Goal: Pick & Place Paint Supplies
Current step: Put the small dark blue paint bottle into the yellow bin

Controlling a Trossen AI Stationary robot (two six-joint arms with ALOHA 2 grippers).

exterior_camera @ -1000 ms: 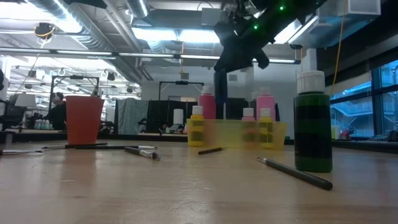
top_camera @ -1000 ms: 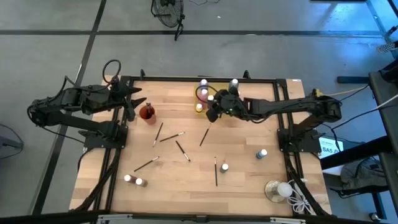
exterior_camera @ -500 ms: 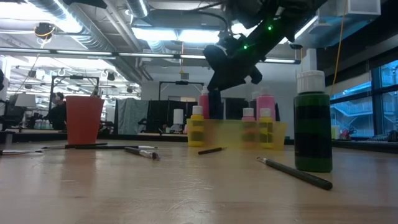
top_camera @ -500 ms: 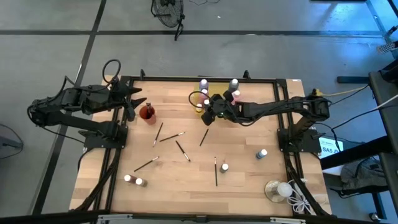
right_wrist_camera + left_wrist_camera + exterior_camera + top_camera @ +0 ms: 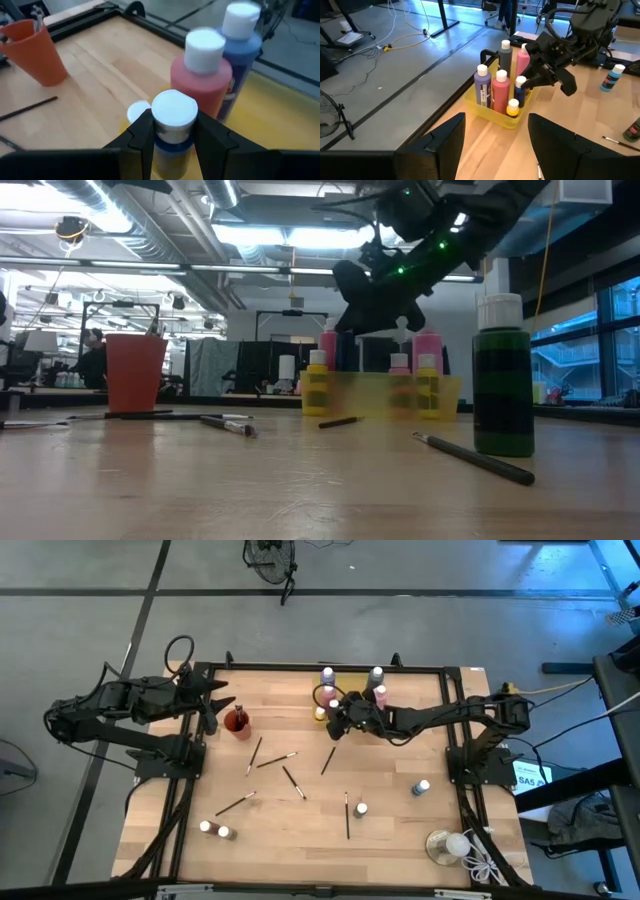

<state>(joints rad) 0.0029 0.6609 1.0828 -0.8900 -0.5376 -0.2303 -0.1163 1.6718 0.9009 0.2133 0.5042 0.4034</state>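
A yellow bin point(image 5: 335, 705) at the table's far middle holds several white-capped paint bottles point(image 5: 500, 90). My right gripper point(image 5: 341, 721) is over the bin's near side, shut on a blue, white-capped paint bottle point(image 5: 173, 111). In the right wrist view a red bottle point(image 5: 202, 75) and a blue bottle point(image 5: 241, 40) stand just behind it. Several thin paintbrushes point(image 5: 292, 780) lie flat on the wood. My left gripper point(image 5: 495, 135) waits open at the far left, touching nothing. My right gripper pinches the blue bottle just under its white cap point(image 5: 172, 134), one finger point(image 5: 141, 135) on each side. The fingers come slanting down from the table's right side. The bottle is upright with its lower part point(image 5: 519, 95) among the bottles in the bin; its bottom is hidden.
An orange cup point(image 5: 237, 722) stands at the far left. Loose bottles stand at the near middle point(image 5: 360, 810), at the right point(image 5: 421, 786) and at the near left point(image 5: 213, 830). A clear round dish with a white ball point(image 5: 448, 845) sits at the near right corner.
My right gripper has sunk with the blue bottle toward the yellow bin, staying shut on it. The bottle has stayed upright and now sits lower among the other bottles.
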